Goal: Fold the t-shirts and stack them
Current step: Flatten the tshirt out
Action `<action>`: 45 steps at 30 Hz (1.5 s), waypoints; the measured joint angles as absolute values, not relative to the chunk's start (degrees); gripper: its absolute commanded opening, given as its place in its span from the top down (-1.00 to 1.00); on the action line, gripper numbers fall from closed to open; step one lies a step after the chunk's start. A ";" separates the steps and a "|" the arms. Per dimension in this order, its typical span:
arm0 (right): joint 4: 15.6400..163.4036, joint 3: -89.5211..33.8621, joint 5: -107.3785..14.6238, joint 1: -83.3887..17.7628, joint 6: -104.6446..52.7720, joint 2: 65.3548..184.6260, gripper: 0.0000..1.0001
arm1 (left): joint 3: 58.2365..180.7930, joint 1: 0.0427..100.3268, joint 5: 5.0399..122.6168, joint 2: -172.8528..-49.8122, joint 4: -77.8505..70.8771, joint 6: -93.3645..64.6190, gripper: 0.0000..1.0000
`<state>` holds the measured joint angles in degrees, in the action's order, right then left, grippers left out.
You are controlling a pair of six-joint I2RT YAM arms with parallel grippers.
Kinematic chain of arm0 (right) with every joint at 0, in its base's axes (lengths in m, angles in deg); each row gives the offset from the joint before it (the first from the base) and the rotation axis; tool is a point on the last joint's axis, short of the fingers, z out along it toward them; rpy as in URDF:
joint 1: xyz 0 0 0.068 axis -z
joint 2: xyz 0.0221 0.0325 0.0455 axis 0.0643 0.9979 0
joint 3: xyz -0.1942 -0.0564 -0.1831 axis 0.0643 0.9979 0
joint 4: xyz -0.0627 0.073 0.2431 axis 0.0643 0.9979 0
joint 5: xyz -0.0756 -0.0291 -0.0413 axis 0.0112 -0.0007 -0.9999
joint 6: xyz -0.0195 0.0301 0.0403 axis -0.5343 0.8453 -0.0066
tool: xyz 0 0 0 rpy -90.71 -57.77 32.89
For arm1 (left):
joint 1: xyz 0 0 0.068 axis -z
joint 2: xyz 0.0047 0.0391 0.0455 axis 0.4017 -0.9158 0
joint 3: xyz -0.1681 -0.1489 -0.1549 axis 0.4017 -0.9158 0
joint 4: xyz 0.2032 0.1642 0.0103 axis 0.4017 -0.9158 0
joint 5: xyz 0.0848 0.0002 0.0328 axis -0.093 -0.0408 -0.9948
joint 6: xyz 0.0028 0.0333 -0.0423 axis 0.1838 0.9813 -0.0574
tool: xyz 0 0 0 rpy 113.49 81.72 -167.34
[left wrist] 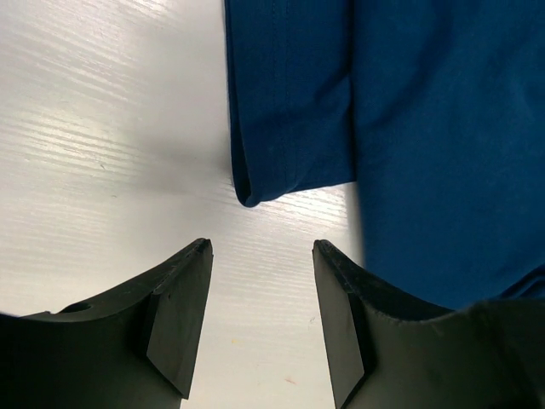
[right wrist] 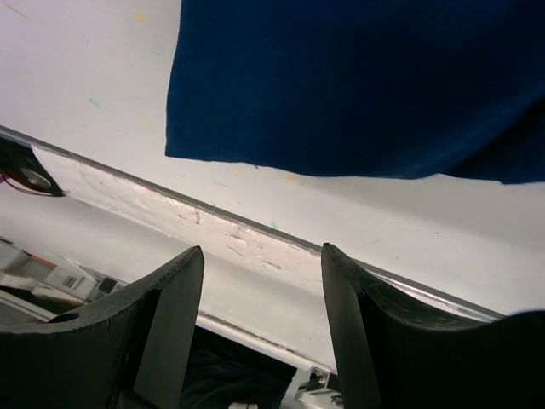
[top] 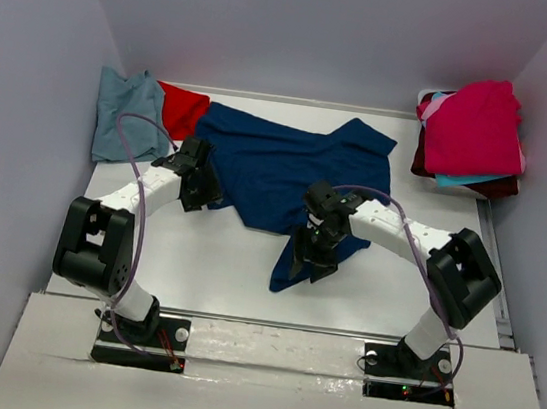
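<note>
Navy cloth dominates the white table: the navy t-shirt lies spread and rumpled across the middle, with one corner trailing toward the near edge.

At the far left a blue-grey t-shirt lies crumpled against the wall. A red t-shirt sits just to its right, touching the navy one.

At the far right corner is a stack of shirts. The magenta t-shirt is on top, a turquoise t-shirt shows as a thin edge beneath it, and a maroon t-shirt is at the bottom.

Left gripper: it is positioned at the left edge of the navy shirt. The jaws stand moderately apart with only bare table between them, and nothing is held. A sleeve of the navy shirt ends just beyond the fingertips. More navy cloth lies beside and behind the right-hand finger, and I cannot tell whether it touches.

Right gripper: it is positioned over the near trailing corner of the navy shirt. The jaws are parted to a similar width, with no cloth between them. The wrist view shows a straight navy edge beyond the fingertips, and the table's near edge crosses the gap.
</note>
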<state>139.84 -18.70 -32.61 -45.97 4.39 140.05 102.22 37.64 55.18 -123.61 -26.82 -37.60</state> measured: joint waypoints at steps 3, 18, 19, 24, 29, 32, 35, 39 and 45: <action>139.69 -19.79 -32.22 -48.39 4.79 142.50 -0.26 | 102.22 37.64 55.18 -123.67 -26.41 -37.60 -0.23; 139.01 -27.88 -30.84 -57.49 5.44 152.05 -0.24 | 102.22 36.46 55.51 -127.36 -24.99 -36.81 -0.22; 138.99 -28.25 -30.86 -57.81 5.44 152.64 -0.23 | 102.22 36.20 55.51 -127.36 -24.97 -36.68 -0.22; 139.16 -28.55 -30.95 -58.54 5.40 154.25 -0.16 | 102.22 35.15 55.51 -127.36 -24.73 -36.18 -0.22; 139.97 -29.36 -32.81 -58.54 5.40 155.94 -0.16 | 102.22 34.45 56.54 -127.36 -24.49 -35.85 -0.22; 140.59 -31.00 -34.66 -58.54 5.33 156.96 -0.16 | 102.22 34.43 57.09 -127.36 -24.40 -35.63 -0.22; 141.33 -33.58 -36.63 -58.54 5.23 158.10 -0.15 | 102.24 34.43 57.55 -127.36 -24.38 -35.46 -0.22; 141.66 -37.14 -38.93 -58.54 5.23 159.57 -0.15 | 102.46 34.38 58.00 -127.36 -24.42 -35.00 -0.22; 143.40 -40.42 -41.44 -58.54 4.96 160.09 0.39 | 103.20 34.03 58.29 -127.36 -24.44 -34.47 -0.22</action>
<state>143.40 -40.42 -41.44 -58.54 4.96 160.09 103.20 34.03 58.29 -127.36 -24.44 -34.47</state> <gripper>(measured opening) 0.466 0.611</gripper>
